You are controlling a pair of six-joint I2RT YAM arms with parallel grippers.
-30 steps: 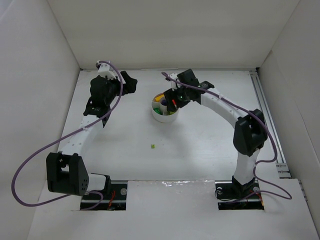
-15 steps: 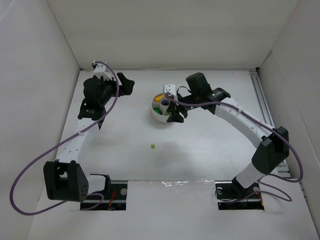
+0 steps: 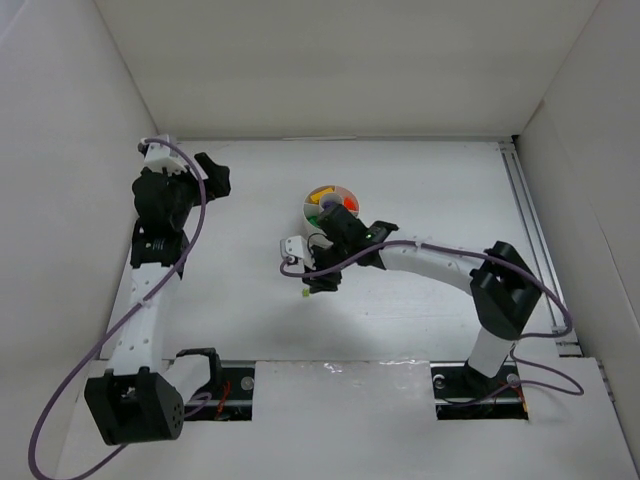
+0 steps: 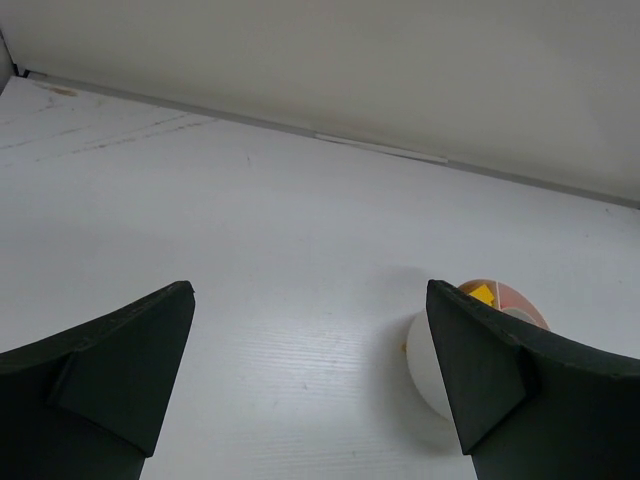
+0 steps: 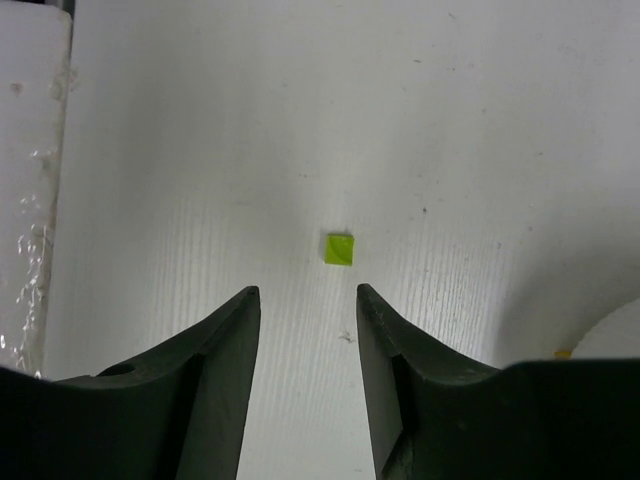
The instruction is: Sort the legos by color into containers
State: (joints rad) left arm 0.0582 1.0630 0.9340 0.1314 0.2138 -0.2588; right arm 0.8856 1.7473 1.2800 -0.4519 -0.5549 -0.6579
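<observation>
Right jaws, partly open and empty, line up on one green brick point(image 5: 339, 249) lying just ahead on the counter point(image 5: 200, 150); left jaws gape empty. Other bricks sit sorted in the dish point(image 4: 422, 360) behind.

Table point(image 5: 200, 120) looking like matt white board, fine ribbing running across it. Green lego point(image 5: 339, 249) looking like smooth plastic with dull sheen. Right gripper point(image 5: 305, 298) and left gripper point(image 4: 308, 292) showing matt black plastic. Dish point(image 4: 425, 365) wall looking smooth, white. Edge strip point(image 5: 30, 200) glinting glossy, wrinkled.
</observation>
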